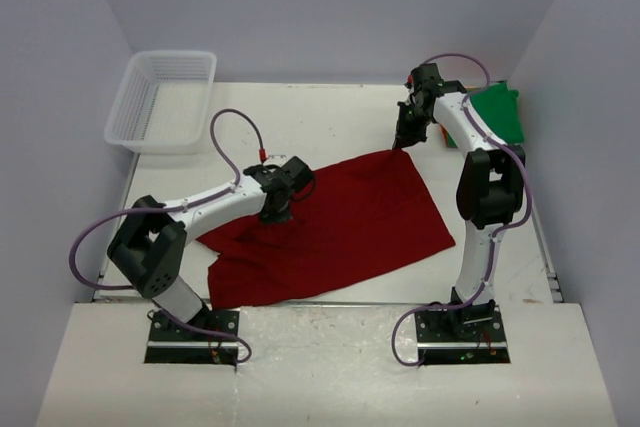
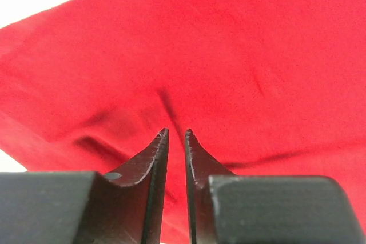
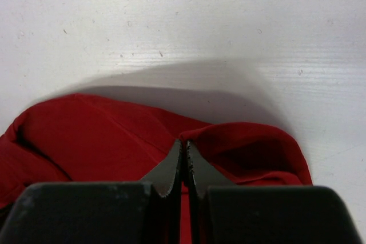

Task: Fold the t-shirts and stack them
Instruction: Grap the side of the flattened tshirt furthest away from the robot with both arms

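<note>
The dark red t-shirt [image 1: 340, 222] lies spread across the middle of the table. My left gripper [image 1: 276, 209] points down onto its left part. In the left wrist view its jaws [image 2: 175, 134] are nearly together with red cloth [image 2: 229, 61] seen through the narrow gap. My right gripper [image 1: 401, 140] is at the shirt's far corner. In the right wrist view it [image 3: 185, 144] is shut on a raised fold of the red cloth [image 3: 246, 141], which casts a shadow on the table. A bright green t-shirt [image 1: 500, 110] lies at the back right. The orange shirt is out of view.
A white mesh basket [image 1: 162, 99] stands at the back left corner of the white table [image 1: 330, 117]. Grey walls close in the back and both sides. The green shirt sits close behind my right arm.
</note>
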Controlling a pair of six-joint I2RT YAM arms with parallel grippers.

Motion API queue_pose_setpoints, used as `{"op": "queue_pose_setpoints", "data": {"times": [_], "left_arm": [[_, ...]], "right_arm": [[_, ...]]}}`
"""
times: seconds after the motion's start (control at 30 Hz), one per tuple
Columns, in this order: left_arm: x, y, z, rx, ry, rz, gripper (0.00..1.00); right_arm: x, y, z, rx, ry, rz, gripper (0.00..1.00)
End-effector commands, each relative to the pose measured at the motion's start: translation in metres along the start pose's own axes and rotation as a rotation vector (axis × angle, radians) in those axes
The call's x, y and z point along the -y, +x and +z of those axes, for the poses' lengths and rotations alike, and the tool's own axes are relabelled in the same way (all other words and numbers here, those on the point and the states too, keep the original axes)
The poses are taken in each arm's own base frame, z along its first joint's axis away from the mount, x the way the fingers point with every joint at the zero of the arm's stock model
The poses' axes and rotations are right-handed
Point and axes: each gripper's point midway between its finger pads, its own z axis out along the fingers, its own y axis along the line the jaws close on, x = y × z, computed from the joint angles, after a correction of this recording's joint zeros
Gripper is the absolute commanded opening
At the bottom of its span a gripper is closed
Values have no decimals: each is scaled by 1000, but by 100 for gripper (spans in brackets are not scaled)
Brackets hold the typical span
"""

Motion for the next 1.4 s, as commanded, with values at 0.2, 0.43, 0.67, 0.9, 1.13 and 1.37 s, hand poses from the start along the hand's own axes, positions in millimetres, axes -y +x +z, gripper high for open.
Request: {"op": "queue_pose_setpoints", "data": {"times": [0.2,0.43,0.67,0.9,1.13,1.37], "left_arm": [[-31,-34,16,6,-86,-40,29],[-25,-21,28,-43,-65,-18,35],[-28,-12,22,-59,-38,-22,36],[-26,-6,20,-77,-11,-20,37],[-21,0,19,-97,23,-18,37],[-21,10,25,-121,31,-15,36]], "right_arm": [[-9,-7,-13,37,-31,-37,0],[-10,-6,-11,34,-37,-39,0],[-11,-7,-10,34,-40,-38,0],[-11,-8,-11,39,-40,-38,0],[-10,-7,-11,38,-38,-37,0],[-11,-7,-11,37,-41,-36,0]]}}
